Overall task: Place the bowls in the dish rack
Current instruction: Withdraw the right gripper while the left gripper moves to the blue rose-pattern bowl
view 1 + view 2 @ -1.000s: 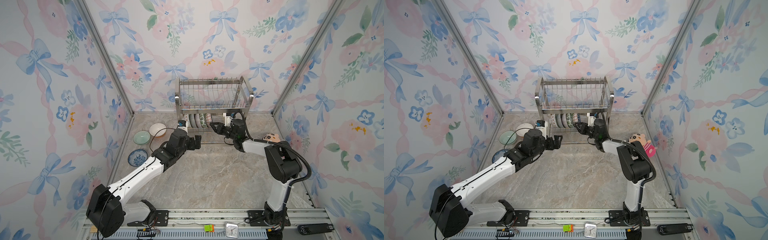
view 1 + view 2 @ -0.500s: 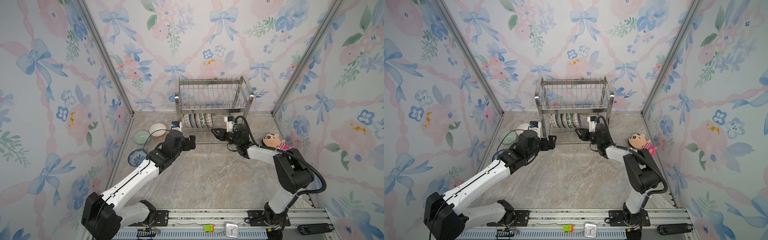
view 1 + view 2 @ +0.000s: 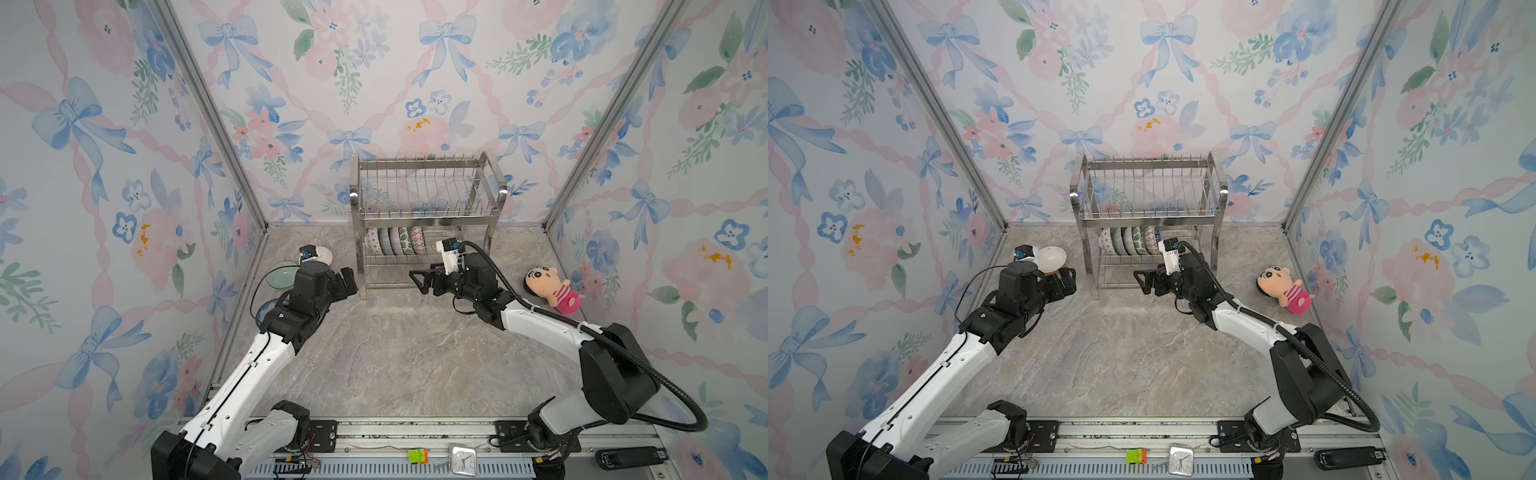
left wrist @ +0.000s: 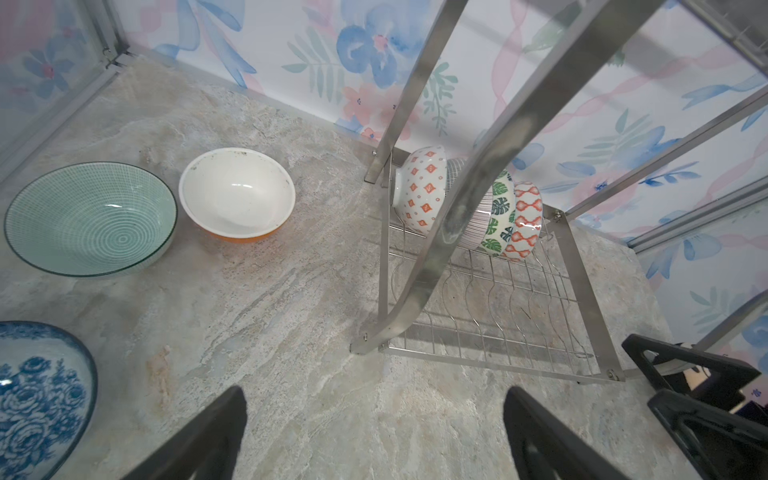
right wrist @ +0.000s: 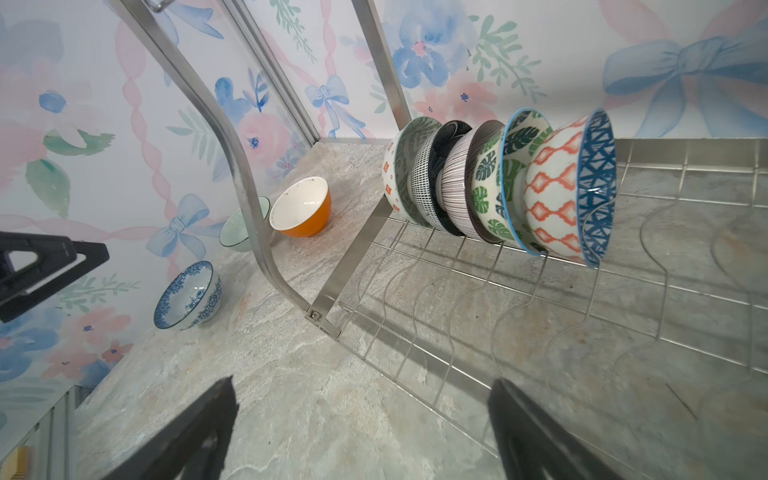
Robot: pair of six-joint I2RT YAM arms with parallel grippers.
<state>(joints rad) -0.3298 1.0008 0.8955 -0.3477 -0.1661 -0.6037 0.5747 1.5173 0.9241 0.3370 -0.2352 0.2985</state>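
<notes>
The grey, marble-veined stone-look tabletop (image 3: 395,353) carries the tall two-tier dish rack of shiny stainless-steel wire and tube (image 3: 415,165) against the back wall. The small pink plush doll (image 3: 550,286) lies to its right.

Five glazed ceramic bowls (image 5: 498,183) stand on edge, nested close together, at the left end of the rack's lower tier. The one at the right end has an orange lattice outside and blue triangles inside (image 5: 557,195). Three more round bowls sit upright on the table left of the rack: the pale green finely ribbed bowl (image 4: 89,218), the white bowl with an orange outside (image 4: 237,193) touching it, and the blue floral bowl (image 4: 37,395) apart from both.

The left gripper (image 4: 374,399) hovers just left of the rack's front leg, its black fingers spread wide with nothing between them. The right gripper (image 5: 363,384) is in front of the lower tier, equally wide and empty.

A second ago the right gripper reached into that tier at the row's right end; it has since drawn back. The left gripper has shifted leftward, away from the rack's front.
</notes>
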